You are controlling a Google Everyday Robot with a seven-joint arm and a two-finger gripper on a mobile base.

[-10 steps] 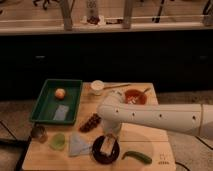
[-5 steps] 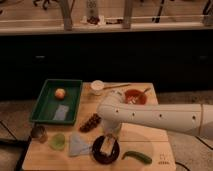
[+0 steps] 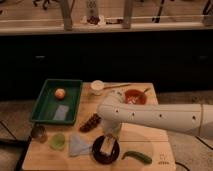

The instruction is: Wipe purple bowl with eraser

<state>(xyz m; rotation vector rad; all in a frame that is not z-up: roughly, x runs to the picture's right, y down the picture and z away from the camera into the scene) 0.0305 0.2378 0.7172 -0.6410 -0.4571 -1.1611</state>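
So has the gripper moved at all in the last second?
No. The gripper is in the same spot above the purple bowl, no nearer the green tray than before.

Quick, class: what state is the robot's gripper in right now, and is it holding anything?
Gripper: down over the purple bowl, at the white eraser; whether it is open or closed cannot be told.
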